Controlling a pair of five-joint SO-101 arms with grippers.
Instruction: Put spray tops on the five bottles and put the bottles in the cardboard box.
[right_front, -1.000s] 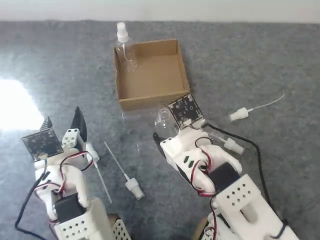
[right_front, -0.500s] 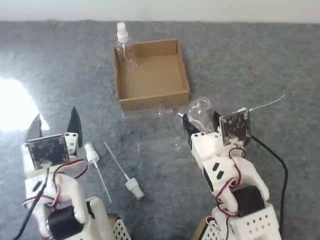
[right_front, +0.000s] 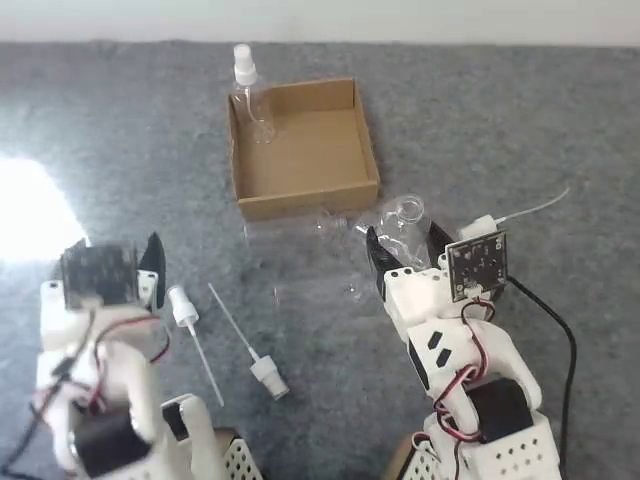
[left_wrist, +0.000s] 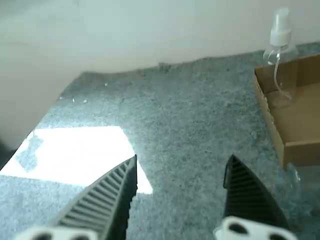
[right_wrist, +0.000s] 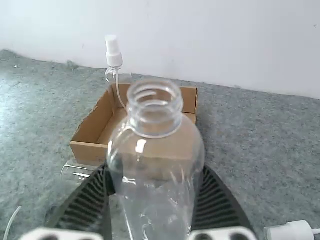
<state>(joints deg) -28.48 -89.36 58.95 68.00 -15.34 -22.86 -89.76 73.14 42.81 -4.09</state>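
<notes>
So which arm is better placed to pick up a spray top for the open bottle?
Left. The right gripper is shut on the uncapped bottle and holds it upright. The left gripper is open and empty, and a spray top lies just beside it.

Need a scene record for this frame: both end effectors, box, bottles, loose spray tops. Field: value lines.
left end effector: open, empty
right end effector: shut on open-necked bottle, held upright, no spray top on it
cardboard box: open, capped bottle standing in a far corner
loose spray tops: four on the mat, at
lying bottle: on the mat beside the box's near wall
</notes>
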